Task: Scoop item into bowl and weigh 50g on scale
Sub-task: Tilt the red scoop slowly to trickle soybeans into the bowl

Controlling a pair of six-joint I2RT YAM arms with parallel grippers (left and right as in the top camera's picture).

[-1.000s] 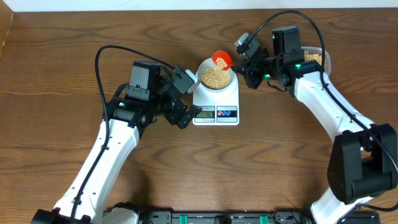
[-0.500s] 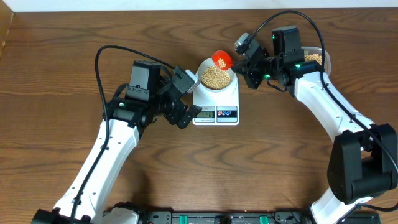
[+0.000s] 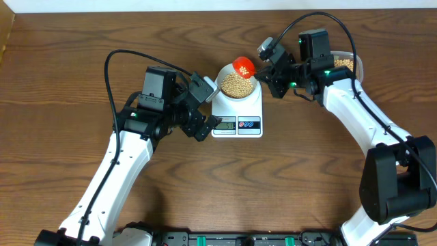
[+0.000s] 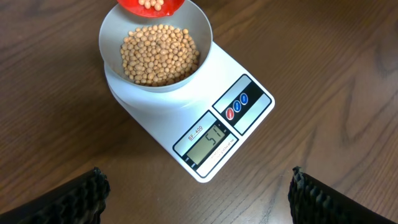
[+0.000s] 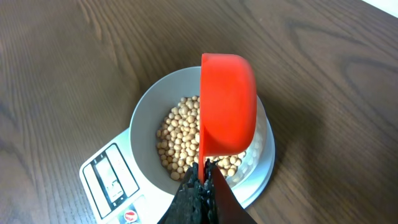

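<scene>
Toward the middle of the wooden table (image 3: 307, 178), on its left half, the left gripper (image 3: 205, 115) is hovering just beside the left side of the scale (image 4: 168, 112). Its two dark fingers are standing wide apart with nothing between them.

The white digital kitchen scale is sitting flat a little beyond the table's middle, its near end pointing at the robot. There its grey display (image 4: 208, 140) is showing 51, with a red button (image 4: 231, 113) and two blue buttons (image 4: 244, 99) just beside it.

On the far half of the scale the white bowl (image 4: 198, 28) is resting upright. Soybeans (image 4: 158, 55) are lying heaped in its bottom.

Over the bowl's far rim the red scoop (image 5: 229, 102) is hanging, turned on its side and carrying a few soybeans. The right gripper (image 5: 203, 177) is reaching in from the right, and its fingers are pinching together on the scoop's handle.

Farther off, by the table's far edge on the right, a clear tub (image 3: 356, 63) is sitting behind the right arm. It is mostly hidden, with more soybeans showing inside.
</scene>
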